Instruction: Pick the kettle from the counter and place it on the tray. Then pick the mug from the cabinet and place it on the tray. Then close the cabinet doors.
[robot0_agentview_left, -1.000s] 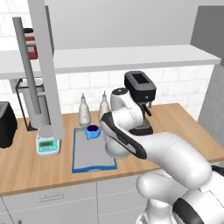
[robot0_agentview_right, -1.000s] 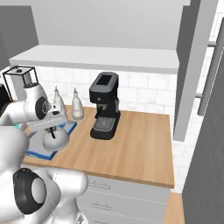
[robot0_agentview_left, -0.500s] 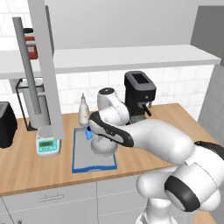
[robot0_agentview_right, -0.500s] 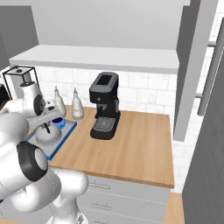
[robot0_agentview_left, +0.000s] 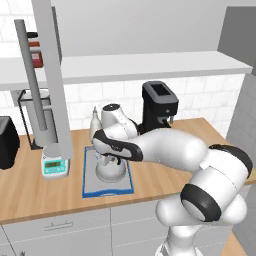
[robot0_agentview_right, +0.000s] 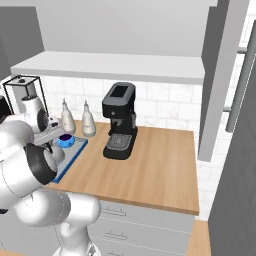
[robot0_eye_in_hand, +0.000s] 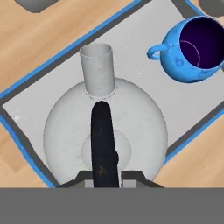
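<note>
Hand view, left to right: the kettle (robot0_eye_in_hand: 105, 131) is held just above the blue-rimmed tray (robot0_eye_in_hand: 144, 52) at lower centre, its black handle (robot0_eye_in_hand: 104, 144) pinched between the gripper (robot0_eye_in_hand: 105, 178) tips at the bottom edge. At upper right, the blue mug (robot0_eye_in_hand: 192, 43) stands on the tray, beside the kettle, not touching. Wooden counter (robot0_eye_in_hand: 39, 39) surrounds the tray.

place: kitchen | cues: wooden counter (robot0_agentview_left: 30, 190), coffee machine (robot0_agentview_right: 120, 120), tiled wall (robot0_agentview_right: 165, 110)

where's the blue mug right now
The mug sits on the tray, beside the kettle in the hand view; the right base view shows it before the two bottles.
</note>
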